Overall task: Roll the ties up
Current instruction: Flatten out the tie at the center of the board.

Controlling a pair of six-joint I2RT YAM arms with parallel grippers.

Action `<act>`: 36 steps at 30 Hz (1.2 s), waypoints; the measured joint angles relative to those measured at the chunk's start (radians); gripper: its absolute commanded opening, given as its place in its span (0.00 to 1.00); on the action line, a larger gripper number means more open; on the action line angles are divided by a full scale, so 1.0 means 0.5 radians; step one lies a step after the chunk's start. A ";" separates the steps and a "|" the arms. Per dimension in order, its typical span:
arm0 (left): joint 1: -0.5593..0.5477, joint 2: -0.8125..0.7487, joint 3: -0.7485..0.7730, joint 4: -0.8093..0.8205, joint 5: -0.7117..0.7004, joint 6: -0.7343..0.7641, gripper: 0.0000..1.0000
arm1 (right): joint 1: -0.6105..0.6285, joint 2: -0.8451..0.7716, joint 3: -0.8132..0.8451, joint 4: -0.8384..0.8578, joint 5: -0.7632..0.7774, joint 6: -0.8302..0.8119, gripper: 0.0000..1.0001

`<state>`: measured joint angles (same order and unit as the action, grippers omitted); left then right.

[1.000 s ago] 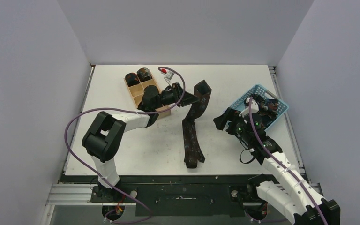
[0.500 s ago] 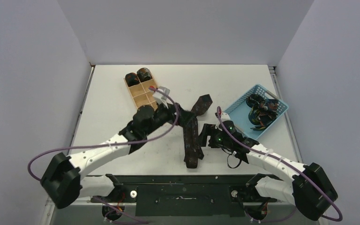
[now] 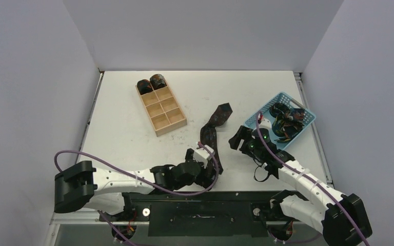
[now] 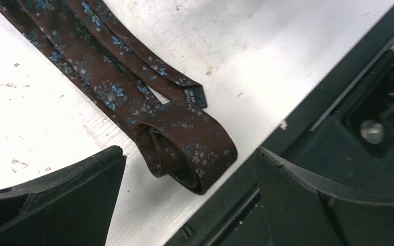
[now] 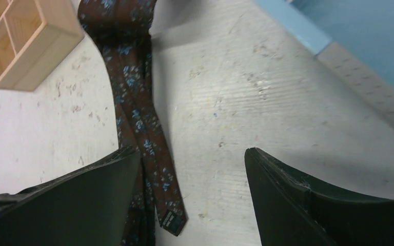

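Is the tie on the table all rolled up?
No, barely started. Only the near end of the tie curls into a loose loop; the rest lies along the table, its far end bulging up in a fold.

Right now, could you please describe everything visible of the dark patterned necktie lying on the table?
The dark brown fabric necktie with small blue flowers lies on the white table, doubled into two strips. Its near end is loosely coiled by the table's front edge; a narrow tip with a black label lies beside the coil. The open left claw straddles the coil without touching.
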<state>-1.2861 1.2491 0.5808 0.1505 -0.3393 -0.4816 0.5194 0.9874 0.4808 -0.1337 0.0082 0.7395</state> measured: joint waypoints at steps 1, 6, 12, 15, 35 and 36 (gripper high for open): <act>-0.016 0.074 0.043 -0.037 -0.040 0.014 0.96 | -0.048 -0.014 0.007 -0.014 0.000 -0.001 0.77; -0.035 0.313 0.145 -0.107 -0.151 0.018 0.59 | -0.133 -0.018 0.015 -0.046 -0.047 -0.002 0.75; -0.048 0.394 0.056 -0.139 -0.204 -0.124 0.09 | 0.038 0.150 0.115 -0.034 -0.092 -0.011 0.72; -0.097 0.366 -0.053 -0.141 -0.264 -0.230 0.00 | 0.194 0.311 0.208 -0.014 -0.076 -0.028 0.72; -0.521 -0.133 -0.265 -0.851 -0.687 -0.920 0.00 | 0.051 1.490 1.013 0.421 0.148 0.067 0.63; -0.539 -0.148 -0.253 -0.915 -0.700 -0.935 0.00 | 0.051 1.527 1.070 0.421 0.166 0.055 0.60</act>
<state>-1.5555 1.1751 0.4545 -0.3069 -0.6891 -0.9489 0.5449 1.7512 1.0157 0.0769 0.0914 0.7670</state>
